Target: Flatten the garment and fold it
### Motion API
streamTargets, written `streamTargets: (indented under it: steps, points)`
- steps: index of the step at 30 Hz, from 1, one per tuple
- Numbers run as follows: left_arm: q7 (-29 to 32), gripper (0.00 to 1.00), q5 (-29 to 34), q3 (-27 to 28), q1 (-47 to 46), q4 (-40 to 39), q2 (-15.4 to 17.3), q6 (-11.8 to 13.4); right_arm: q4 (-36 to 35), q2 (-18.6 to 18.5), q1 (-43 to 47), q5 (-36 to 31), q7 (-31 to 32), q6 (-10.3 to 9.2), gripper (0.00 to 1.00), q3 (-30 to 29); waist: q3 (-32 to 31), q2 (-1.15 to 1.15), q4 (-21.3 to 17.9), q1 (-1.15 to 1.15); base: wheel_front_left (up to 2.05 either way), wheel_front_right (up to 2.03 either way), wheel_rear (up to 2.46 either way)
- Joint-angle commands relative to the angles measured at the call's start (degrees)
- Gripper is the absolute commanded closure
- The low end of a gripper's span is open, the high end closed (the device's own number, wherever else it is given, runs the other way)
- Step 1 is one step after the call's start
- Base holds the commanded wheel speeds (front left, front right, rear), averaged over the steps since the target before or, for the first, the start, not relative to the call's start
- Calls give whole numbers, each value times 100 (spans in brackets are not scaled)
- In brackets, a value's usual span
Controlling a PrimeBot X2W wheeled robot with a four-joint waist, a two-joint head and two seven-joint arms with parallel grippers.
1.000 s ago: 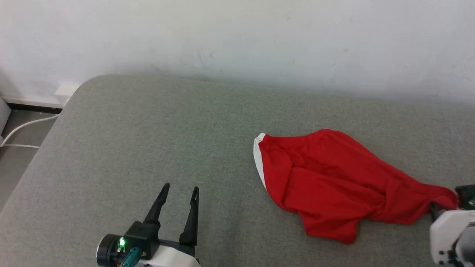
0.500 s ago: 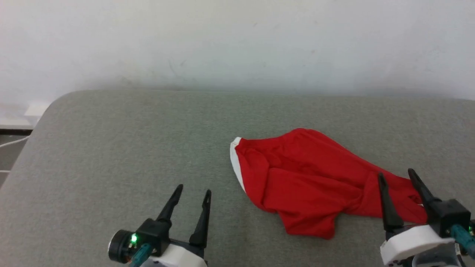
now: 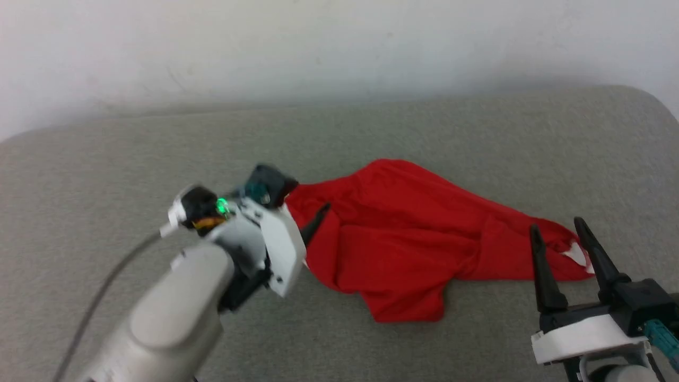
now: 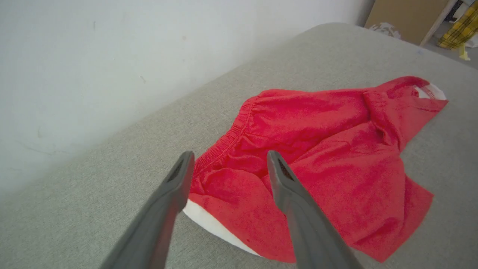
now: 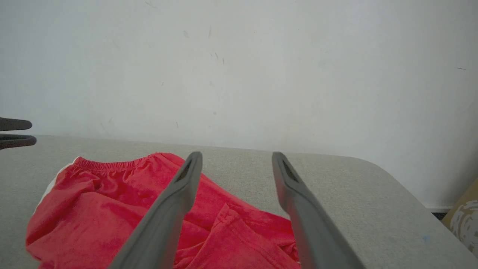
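Observation:
The garment (image 3: 403,239), a pair of red shorts, lies crumpled on the grey cushion (image 3: 159,148). Its gathered waistband (image 4: 224,145) and white side stripe (image 4: 209,224) are at its left end. My left gripper (image 4: 229,155) hovers open over that waistband corner, nothing between its fingers. In the head view its wrist hides most of it and one finger (image 3: 317,216) pokes out over the red cloth. My right gripper (image 3: 556,225) stands open just short of the garment's right tip, where a bit of white (image 3: 575,253) shows. The right wrist view looks over the cloth (image 5: 112,194) between open fingers (image 5: 179,194).
A white wall (image 3: 339,42) runs behind the cushion, whose rounded right corner (image 3: 652,101) is close to the garment. A cardboard box (image 4: 407,18) and yellow cloth (image 4: 461,26) sit beyond that end. My left forearm (image 3: 170,313) crosses the lower left.
The head view has swung to the right. My left arm has moved across from the lower left and reached to the garment's left end. My right gripper came off the right tip, still open.

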Motion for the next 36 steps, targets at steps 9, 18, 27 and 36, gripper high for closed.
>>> streamTargets:
  steps: [9,18,27,36]
  points:
    - [1825,0,-1974,-1457,-1859,889,1296,-38,282,21,-381,277,-226,-12,0,198,976,0,-1044,0,0,0,0]
    - [2233,0,-2771,-2058,-2332,1569,1596,-38,491,21,-525,334,-295,-12,0,325,1211,0,-1298,0,0,0,0]
    - [1980,100,-3351,-2267,-2310,1885,1612,-38,560,21,-515,305,-307,-12,0,338,1105,0,-1184,0,0,0,0]
    - [121,100,-3782,-1407,-1959,2210,1598,240,551,21,-299,134,-308,-12,0,327,533,0,-698,0,0,0,0]
